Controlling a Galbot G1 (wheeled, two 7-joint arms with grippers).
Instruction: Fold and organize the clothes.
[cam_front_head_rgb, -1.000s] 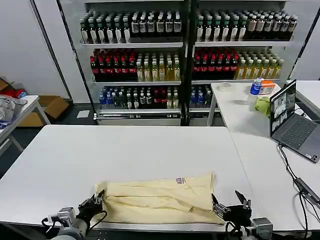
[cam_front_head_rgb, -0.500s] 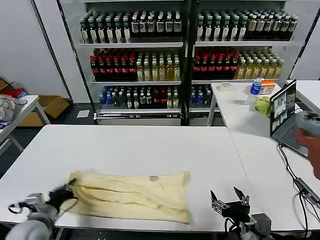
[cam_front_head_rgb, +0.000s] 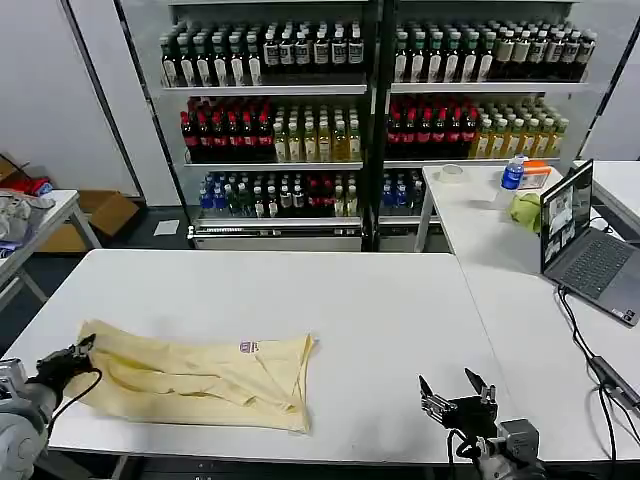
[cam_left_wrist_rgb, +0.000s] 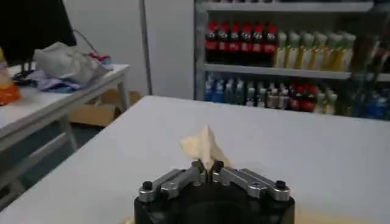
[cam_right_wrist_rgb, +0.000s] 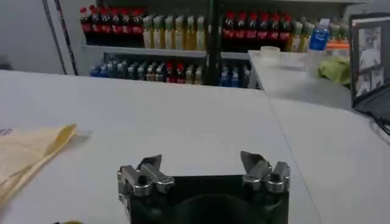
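The T-shirt (cam_front_head_rgb: 195, 372) had slid leftward with the left gripper (cam_front_head_rgb: 72, 357) pinching its corner, well clear of the wide-open right gripper (cam_front_head_rgb: 455, 392); dragging low would best keep the folds flat.

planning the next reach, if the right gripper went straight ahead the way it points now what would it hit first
Nothing close: the right gripper, fingers open, faces bare white table. The T-shirt lies off to its left side. The drinks shelves stand far beyond, though depth is unclear.

Pale cream-yellow T-shirt (cam_front_head_rgb: 195, 372) with a small purple-marked label (cam_front_head_rgb: 249, 347), on a plain white table (cam_front_head_rgb: 380, 310); black grippers with silver fingers.
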